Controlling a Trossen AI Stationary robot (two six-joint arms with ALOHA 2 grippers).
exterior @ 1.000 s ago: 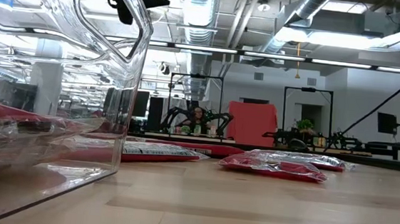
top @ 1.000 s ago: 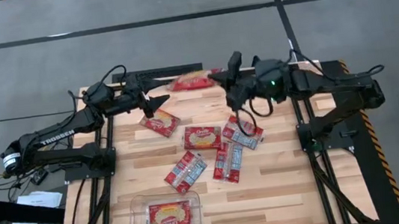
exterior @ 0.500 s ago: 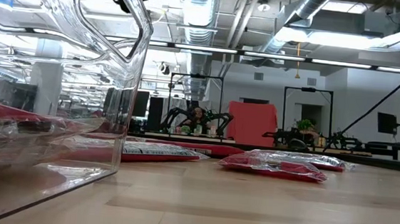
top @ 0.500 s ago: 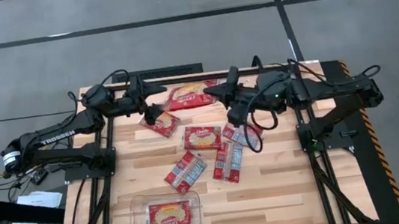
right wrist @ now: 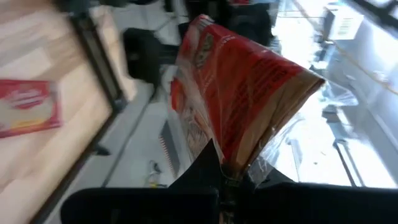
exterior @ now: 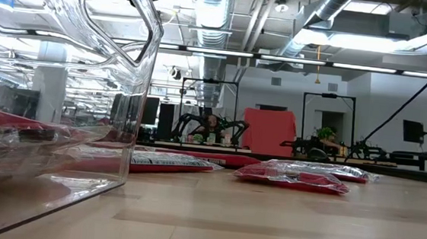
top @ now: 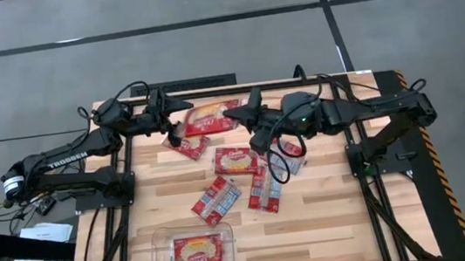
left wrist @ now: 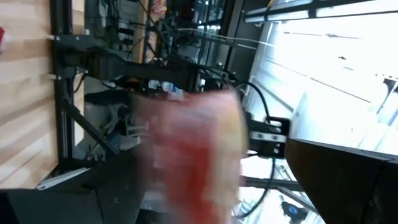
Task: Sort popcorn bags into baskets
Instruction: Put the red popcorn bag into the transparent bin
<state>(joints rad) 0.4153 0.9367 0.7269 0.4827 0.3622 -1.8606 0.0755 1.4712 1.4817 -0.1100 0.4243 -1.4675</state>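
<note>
Table (top: 331, 225): wooden slats, dark frame; both arms reach in from the left and right sides.
Writing: "TROSSEN" in white on the left arm (top: 64, 157); packet print too small to read.
Tub (top: 164, 242): one, clear plastic, at the near edge; one bag (top: 199, 253) lies inside, popcorn picture up.
Bags, count: seven seen from above. One in the tub, one held, five loose mid-table.
Loose bags: one (top: 190, 147) just under the left gripper; one (top: 234, 159) at centre, picture up; one (top: 216, 199) tilted, pale panel up; one upright to its right; one (top: 292, 154) partly under the right arm.
Held bag (top: 207, 117): lifted over the far table, between the grippers.
Right gripper (top: 232, 111): pinched tight on the held bag's edge.
Left gripper (top: 179, 112): fingers spread wide, close by the held bag; contact unclear.
</note>
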